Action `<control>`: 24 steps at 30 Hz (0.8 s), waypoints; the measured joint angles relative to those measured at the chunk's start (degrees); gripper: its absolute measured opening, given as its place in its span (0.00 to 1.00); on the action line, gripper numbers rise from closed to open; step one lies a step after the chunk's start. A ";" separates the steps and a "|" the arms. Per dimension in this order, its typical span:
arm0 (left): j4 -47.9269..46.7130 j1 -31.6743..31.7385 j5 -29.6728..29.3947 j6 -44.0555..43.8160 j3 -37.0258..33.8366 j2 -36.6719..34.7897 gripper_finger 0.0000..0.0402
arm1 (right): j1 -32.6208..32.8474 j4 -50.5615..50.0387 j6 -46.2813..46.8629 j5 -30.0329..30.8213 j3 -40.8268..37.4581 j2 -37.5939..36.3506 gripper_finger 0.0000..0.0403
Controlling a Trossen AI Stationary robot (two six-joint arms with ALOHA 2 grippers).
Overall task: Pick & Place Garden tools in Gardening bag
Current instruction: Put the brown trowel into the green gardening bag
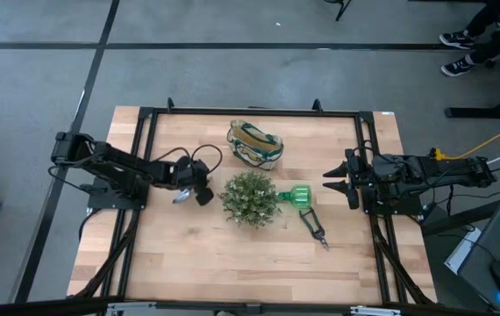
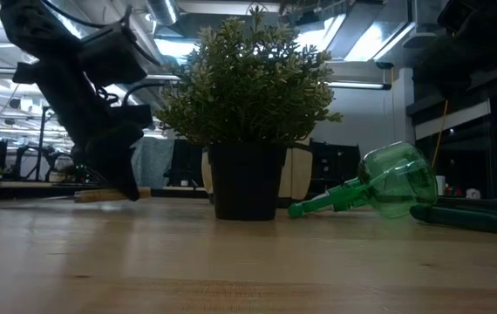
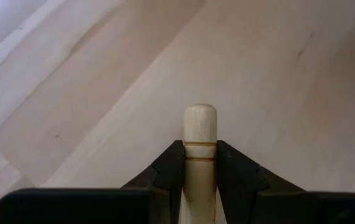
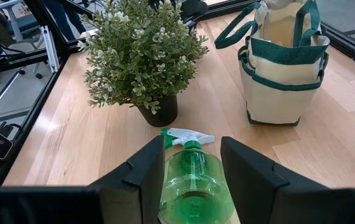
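One wooden table [image 1: 232, 254]; left gripper [image 3: 200, 163] clamps wooden handle [image 3: 200, 134].

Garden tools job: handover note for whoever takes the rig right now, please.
Left tool: shut on the wooden handle of a garden tool, left of the plant, down at the table.
Right tool: open, empty, at the table's right side, pointed at the green spray bottle.
Spray bottle lies on its side just right of the plant; pruning shears lie flat in front of it.
Gardening bag stands upright behind the plant.
Done: no tool can be seen in the bag.
Left: bag the held tool, then the spray bottle and shears.
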 joint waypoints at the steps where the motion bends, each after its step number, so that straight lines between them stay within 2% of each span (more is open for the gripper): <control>1: 0.15 0.38 0.01 0.27 0.00 0.00 0.18 | 0.00 0.01 -0.01 0.00 0.00 0.01 0.40; 15: 7.21 7.69 -0.36 7.87 0.05 0.00 0.18 | -0.02 0.00 -0.01 0.00 0.00 0.01 0.40; 24: 7.32 12.03 -0.38 17.73 5.99 0.00 0.18 | 0.00 0.00 0.01 0.00 0.00 0.01 0.40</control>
